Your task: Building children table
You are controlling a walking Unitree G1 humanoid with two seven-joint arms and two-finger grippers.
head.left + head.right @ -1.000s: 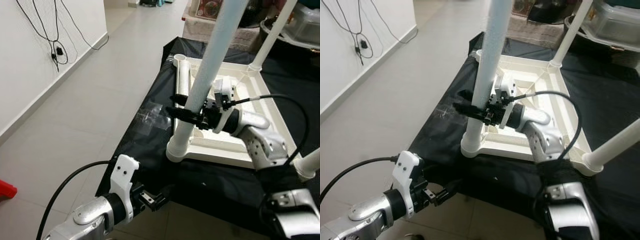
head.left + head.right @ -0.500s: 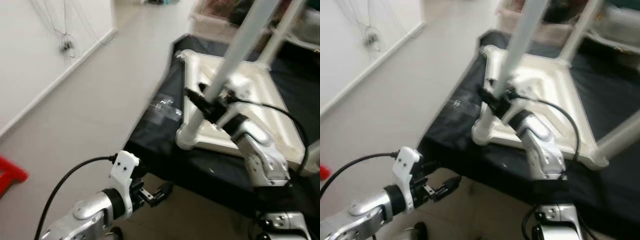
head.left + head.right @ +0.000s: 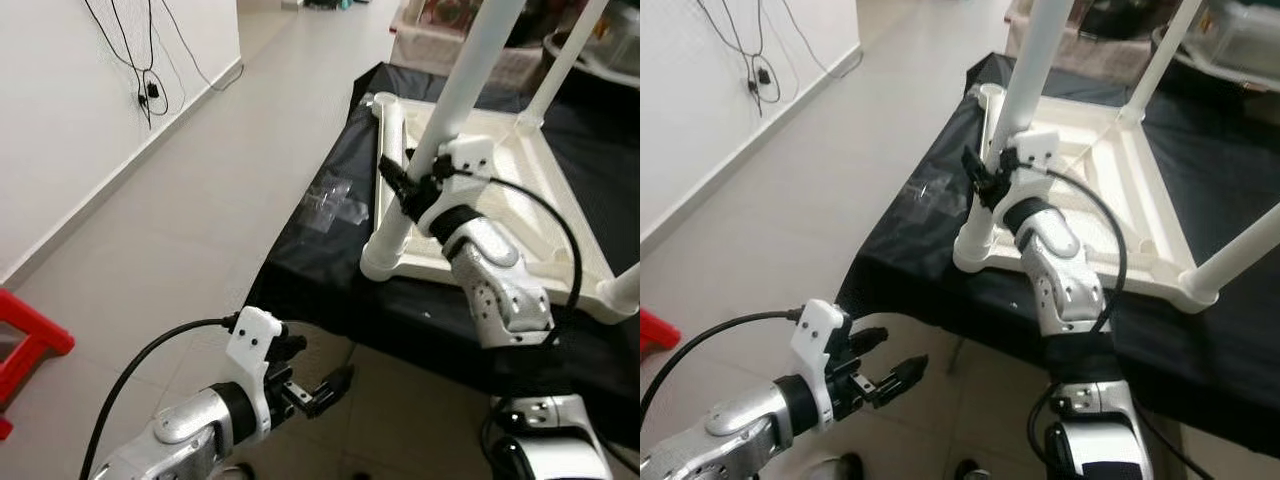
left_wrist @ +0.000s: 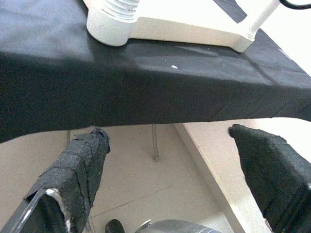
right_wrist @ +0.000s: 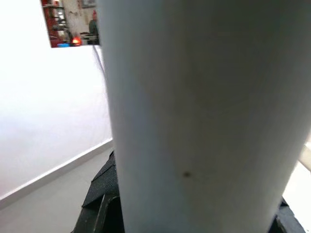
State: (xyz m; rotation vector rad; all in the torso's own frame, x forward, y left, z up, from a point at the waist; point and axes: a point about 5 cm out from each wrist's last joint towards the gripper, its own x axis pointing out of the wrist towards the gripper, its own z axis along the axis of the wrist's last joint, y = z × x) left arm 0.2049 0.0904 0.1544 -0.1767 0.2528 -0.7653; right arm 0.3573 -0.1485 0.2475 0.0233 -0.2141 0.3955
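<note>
A white plastic children's table top (image 3: 540,200) lies upside down on a black cloth (image 3: 330,250) that covers a raised surface. One white leg (image 3: 440,130) stands tilted in the near-left corner socket (image 3: 385,262) of the top. A second leg (image 3: 562,65) rises from the far corner, and a third leg (image 3: 1240,255) projects from the near-right corner. A fourth leg piece (image 3: 390,135) lies flat along the left edge of the top.

The right gripper (image 3: 398,182) is closed around the tilted leg a short way above its socket, one black finger on each side. In the right wrist view the leg (image 5: 204,116) occupies most of the frame, with a black finger (image 5: 99,216) just beside its edge.

The left gripper (image 3: 895,375) hangs below and in front of the cloth's near edge, over the pale tiled floor (image 3: 180,220), well apart from the table top. Its two fingers are spread wide and hold nothing; in the left wrist view one finger (image 4: 73,179) sits far from the other, with the cloth edge (image 4: 146,97) and the socket base (image 4: 112,22) beyond them.

A crumpled clear wrapper (image 3: 335,205), possibly plastic film, lies on the cloth near its left edge. Black cables (image 3: 150,60) hang on the white wall, and a red object (image 3: 30,350) stands on the floor at the left.
</note>
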